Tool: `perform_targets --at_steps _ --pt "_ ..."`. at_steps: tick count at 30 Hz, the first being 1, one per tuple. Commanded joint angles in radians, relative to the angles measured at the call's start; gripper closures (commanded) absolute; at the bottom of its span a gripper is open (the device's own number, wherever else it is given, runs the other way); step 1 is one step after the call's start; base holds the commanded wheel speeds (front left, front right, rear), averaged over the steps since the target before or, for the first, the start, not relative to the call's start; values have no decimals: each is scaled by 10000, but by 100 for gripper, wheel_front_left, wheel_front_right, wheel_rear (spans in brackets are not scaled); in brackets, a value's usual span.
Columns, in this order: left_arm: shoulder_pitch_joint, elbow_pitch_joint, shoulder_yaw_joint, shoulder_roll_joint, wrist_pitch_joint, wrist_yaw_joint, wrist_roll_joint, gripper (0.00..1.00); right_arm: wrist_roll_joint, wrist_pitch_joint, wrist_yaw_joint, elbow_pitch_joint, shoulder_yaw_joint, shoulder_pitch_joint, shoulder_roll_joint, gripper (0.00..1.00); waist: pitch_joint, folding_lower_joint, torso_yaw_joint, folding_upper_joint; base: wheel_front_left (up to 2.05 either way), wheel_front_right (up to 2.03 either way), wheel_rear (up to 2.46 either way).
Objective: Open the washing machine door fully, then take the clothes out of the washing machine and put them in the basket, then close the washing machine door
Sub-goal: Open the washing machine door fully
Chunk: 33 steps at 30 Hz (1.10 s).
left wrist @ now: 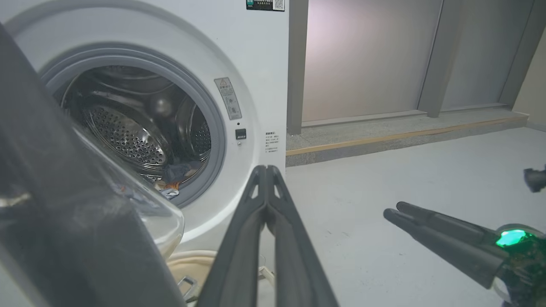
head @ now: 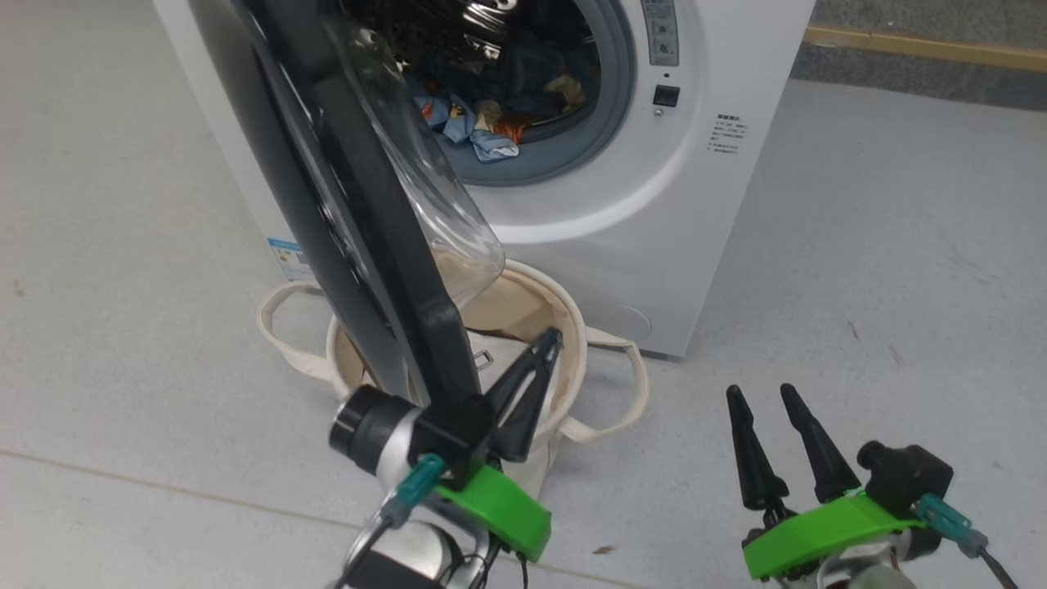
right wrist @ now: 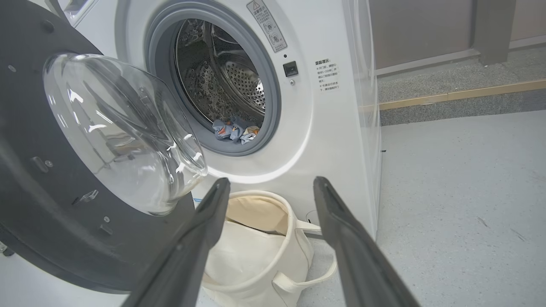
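Head view: the door point(head: 352, 204), stiff and likely heavy, hinged at the left, stands half-swung with its edge toward the robot and its glass bulging right over the basket point(head: 582, 327). The left gripper point(head: 550, 339), jaws closed on nothing, sits just beside the door's near rim, probably the best place to push. Left wrist view: the clothes point(left wrist: 175, 183), a soft, light, crumpled heap with no clear long axis, lie low in the washer point(left wrist: 256, 64) mouth and look easiest to pinch at a raised fold. Right wrist view: the right gripper point(right wrist: 273, 183) hangs wide open and empty, near the basket.
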Motion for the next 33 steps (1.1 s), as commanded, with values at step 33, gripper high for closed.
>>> perform_targets --at_steps 33 --pt "-731 2033 -316 100 -275 2350 635 100 175 -124 2 -325 265 -397 30 0 267 0 1159 0 0 0 0"
